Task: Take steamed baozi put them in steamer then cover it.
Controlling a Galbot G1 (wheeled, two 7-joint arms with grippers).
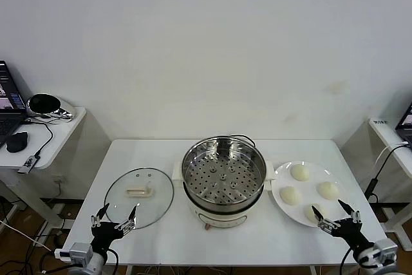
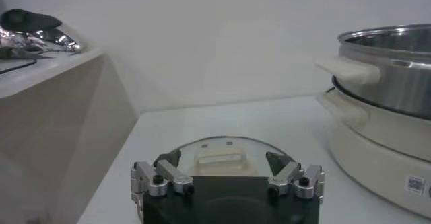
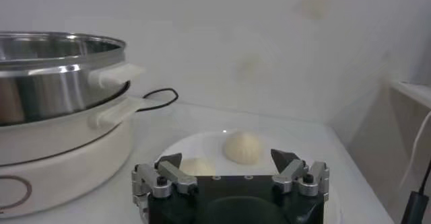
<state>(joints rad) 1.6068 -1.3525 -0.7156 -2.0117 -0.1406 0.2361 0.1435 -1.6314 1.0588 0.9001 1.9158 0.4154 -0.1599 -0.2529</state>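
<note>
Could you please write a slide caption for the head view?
Empty steamer between glass lid and plate of four baozi; both grippers open.

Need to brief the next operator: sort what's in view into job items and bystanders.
For the job: four steamed baozi on the white plate; steamer, empty; glass lid on the table; left gripper and right gripper, both open.

Lying about: laptop, mouse, black-and-chrome object on the side table.
</note>
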